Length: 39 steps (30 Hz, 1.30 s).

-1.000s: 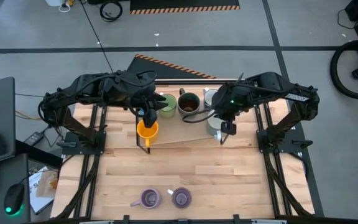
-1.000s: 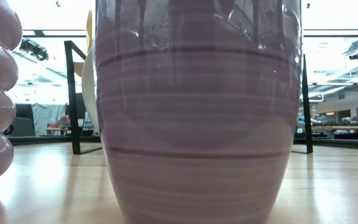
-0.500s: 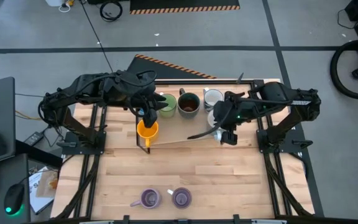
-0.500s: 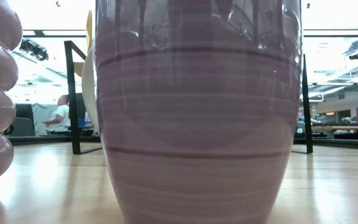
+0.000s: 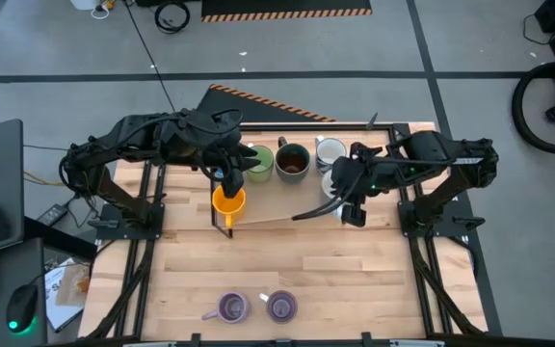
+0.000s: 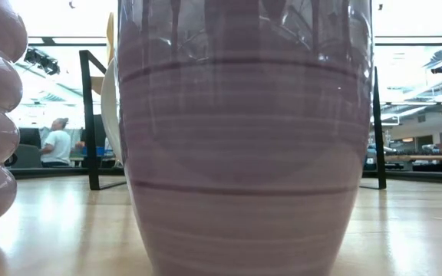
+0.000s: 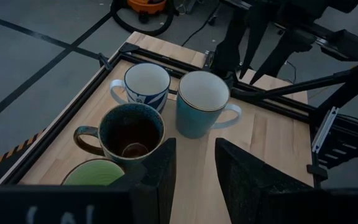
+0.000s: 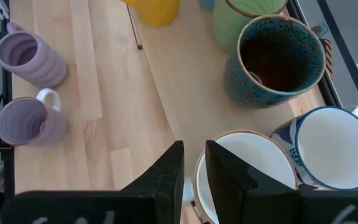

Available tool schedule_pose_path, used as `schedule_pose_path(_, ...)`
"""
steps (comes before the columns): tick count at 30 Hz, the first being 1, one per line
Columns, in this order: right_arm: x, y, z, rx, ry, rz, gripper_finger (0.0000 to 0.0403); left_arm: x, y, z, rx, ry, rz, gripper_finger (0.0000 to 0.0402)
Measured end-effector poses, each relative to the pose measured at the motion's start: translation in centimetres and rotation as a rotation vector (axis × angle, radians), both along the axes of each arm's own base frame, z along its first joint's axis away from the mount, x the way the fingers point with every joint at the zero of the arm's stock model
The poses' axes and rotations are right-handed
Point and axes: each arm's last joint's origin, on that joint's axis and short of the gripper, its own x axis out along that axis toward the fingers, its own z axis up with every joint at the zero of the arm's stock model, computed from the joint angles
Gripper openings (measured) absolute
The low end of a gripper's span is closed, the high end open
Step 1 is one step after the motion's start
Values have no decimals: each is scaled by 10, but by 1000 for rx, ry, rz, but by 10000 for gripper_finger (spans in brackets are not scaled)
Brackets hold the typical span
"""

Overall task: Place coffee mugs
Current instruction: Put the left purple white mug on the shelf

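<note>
Right gripper (image 8: 193,149) is at the far-right part of the table, over the blue mug (image 8: 253,168). Its fingers are nearly together, well above the mug and holding nothing. The mug stands upright on the wood, with its base hidden

Left gripper (image 7: 194,149) is near the middle of the far edge, hanging above the orange mug (image 5: 227,201). Its fingers are apart with bare wood showing through the gap, so it's partly open and holding nothing

Row along the far edge, left to right:
- green mug (image 5: 258,160)
- dark brown mug (image 5: 292,161), speckled teal outside and dark inside
- white mug (image 5: 330,151) with a blue pattern, closest to the far-right corner

The blue mug sits just in front of the white one and beside the brown one. From the left wrist view, blue and white look touching or very nearly so, can't tell which. The orange mug sits just in front of the green one, one step in from the far edge

Two purple mugs are near the middle of the near edge, well apart from the rest: the ribbed purple mug (image 5: 232,307) on the left and the smooth purple mug (image 5: 280,306) on the right, close together, both upright. The smooth one fills most of the low view and the ribbed one is cut off at that view's side

A person (image 6: 53,144) stands far back in the room beyond the table
</note>
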Motion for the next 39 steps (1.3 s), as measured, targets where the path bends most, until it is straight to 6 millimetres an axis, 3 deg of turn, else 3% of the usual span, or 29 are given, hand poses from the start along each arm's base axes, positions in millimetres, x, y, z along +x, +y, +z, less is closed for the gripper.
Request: schedule_pose_path(39, 3, 3, 3, 25, -53, -23, 73, 0, 0, 0, 0, 0, 0, 117)
